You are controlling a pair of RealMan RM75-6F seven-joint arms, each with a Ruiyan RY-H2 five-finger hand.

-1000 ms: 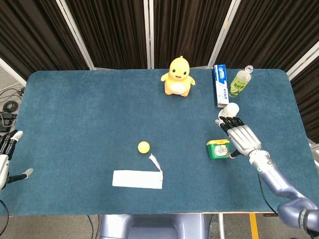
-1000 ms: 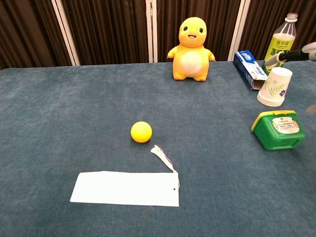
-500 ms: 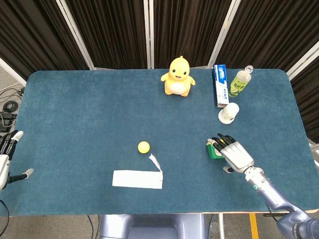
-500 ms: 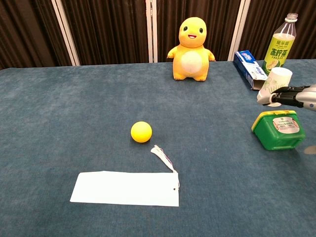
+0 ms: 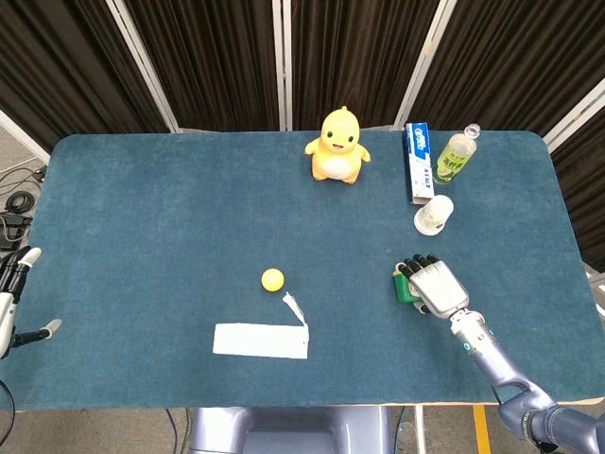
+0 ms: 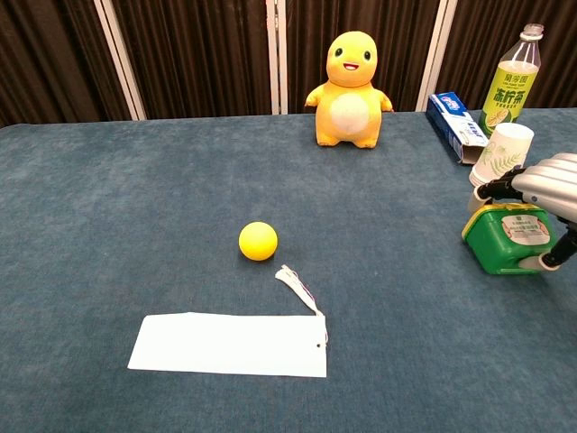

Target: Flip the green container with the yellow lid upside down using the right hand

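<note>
Green container with one yellow lid sits gripped under the right hand, thumb visible in both chest and head views, at four o'clock.

One plush duck, one ball, one bottle, one paper cup, one toothpaste box, one green container, one paper tag

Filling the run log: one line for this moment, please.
right hand: closing over green container | container: on its side, lid facing back, not flipped | left hand: idle, open
</note>
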